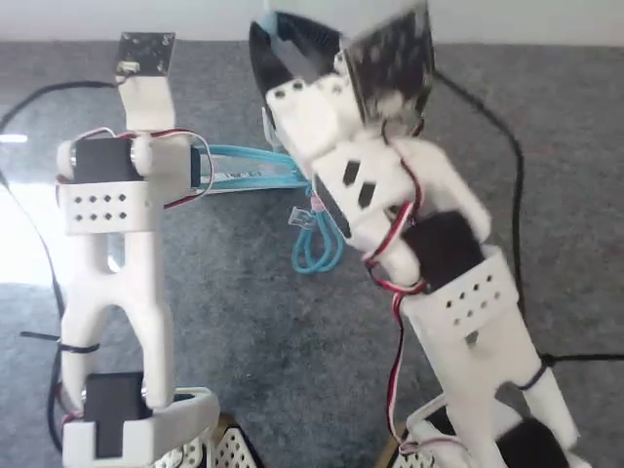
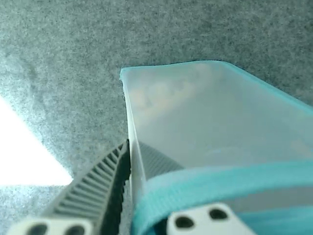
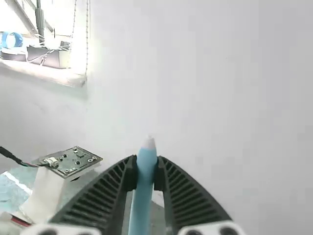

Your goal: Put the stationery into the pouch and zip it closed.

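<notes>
A translucent pouch (image 2: pixel 205 122) with a teal rim is held up over the grey mat, and my left gripper (image 2: pixel 129 147) is shut on its edge near one corner. From above, the pouch (image 1: pixel 255 174) sticks out from under the left arm's wrist toward the centre. A teal cord loop (image 1: pixel 317 249) lies on the mat beside it. My right gripper (image 3: pixel 145 166) is raised off the table, pointing at the white wall, and is shut on a light blue pen (image 3: pixel 143 191). In the high view the right gripper (image 1: pixel 283 49) is above the far edge, beyond the pouch.
The grey mat (image 1: pixel 244 322) covers the table up to a white wall (image 1: pixel 507 19). Black cables (image 1: pixel 512 166) run along both sides. The left arm's camera board (image 3: pixel 68 160) stands close to the raised right gripper. Both arm bases sit at the near edge.
</notes>
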You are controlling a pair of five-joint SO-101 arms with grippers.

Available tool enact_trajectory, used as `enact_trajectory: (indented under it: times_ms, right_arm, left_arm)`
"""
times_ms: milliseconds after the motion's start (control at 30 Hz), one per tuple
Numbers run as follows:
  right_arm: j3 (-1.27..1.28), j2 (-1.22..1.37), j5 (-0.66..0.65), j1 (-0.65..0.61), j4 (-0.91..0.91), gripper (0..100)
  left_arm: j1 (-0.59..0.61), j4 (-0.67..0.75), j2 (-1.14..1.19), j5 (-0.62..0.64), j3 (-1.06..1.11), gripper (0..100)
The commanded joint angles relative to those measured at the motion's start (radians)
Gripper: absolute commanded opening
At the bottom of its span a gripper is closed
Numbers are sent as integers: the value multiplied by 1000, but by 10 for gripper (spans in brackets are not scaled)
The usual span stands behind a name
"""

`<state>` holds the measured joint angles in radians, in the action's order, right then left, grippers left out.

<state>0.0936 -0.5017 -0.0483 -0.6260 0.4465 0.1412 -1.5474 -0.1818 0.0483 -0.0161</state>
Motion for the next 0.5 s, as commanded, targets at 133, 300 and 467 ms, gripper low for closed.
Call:
enact_trajectory:
  times_ms: [133, 300, 467]
  right_arm:
    - [488, -142, -34, -5, -559, 6]
    - [496, -145, -46, -18, -512, 6]
    - [479, -160, -48, -10, -449, 6]
  left_arm:
    - [-20, 43, -15, -6, -7, 11]
    - [-18, 43, -15, -6, -7, 11]
    - [-12, 58, -12, -6, -2, 11]
